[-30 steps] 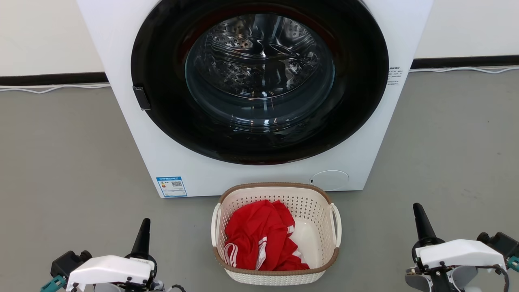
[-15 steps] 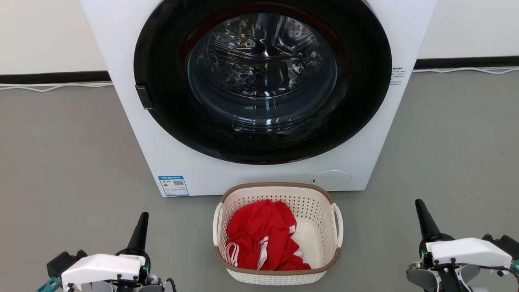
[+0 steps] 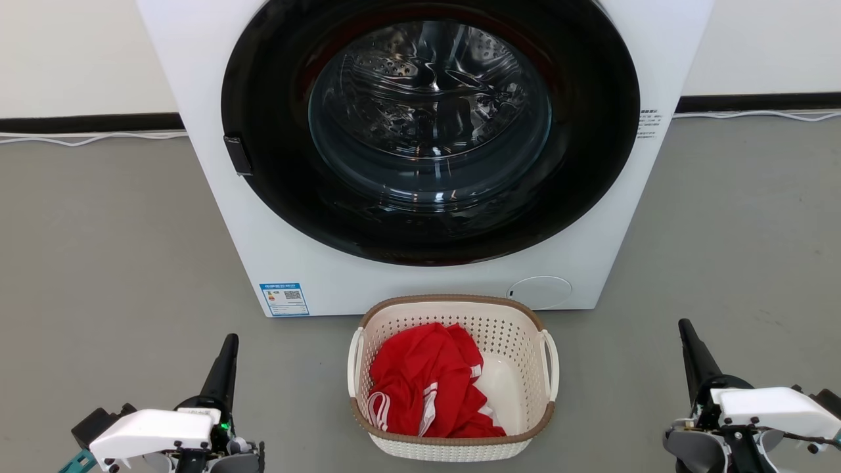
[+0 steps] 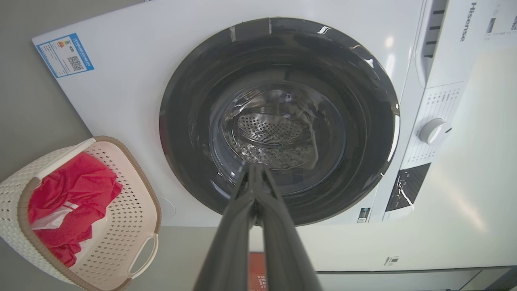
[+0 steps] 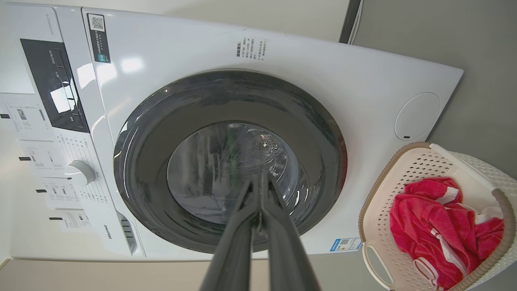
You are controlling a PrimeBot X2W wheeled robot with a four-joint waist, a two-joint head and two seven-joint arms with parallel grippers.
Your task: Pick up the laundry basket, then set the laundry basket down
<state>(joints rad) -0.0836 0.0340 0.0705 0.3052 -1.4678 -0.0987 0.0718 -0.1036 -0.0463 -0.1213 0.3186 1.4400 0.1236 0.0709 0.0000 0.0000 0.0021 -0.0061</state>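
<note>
Right, here we are on the grey floor (image 3: 118, 263) in front of a white Hisense front-loading washing machine (image 3: 420, 289), round dark door (image 3: 430, 118) shut, steel drum gleaming behind the glass. The laundry basket (image 3: 453, 449) sits on the floor just in front of the machine, below the door and a touch right of the blue energy label (image 3: 284, 299), near the round white cover (image 3: 539, 291) at the machine's lower corner. It stands upright, brown rim level, with a red garment with white stripes (image 3: 427, 381) bunched in its left half and bare cream bottom showing on the right.

The left gripper (image 3: 228, 345) hangs low on the robot's left, well apart from the basket's left loop handle (image 3: 355, 361). Its two long dark fingers are pressed together to a single point, nothing between them; the left wrist view shows them meeting at the tips against the door glass. Over on the other side, the right gripper (image 3: 686, 332) is the mirror of it: fingers closed up tight, empty, aimed at the machine, well clear of the right loop handle (image 3: 550, 364).

So the basket rests between the two grippers, touched by neither. A white cable (image 3: 85, 139) runs along the foot of the wall behind.
</note>
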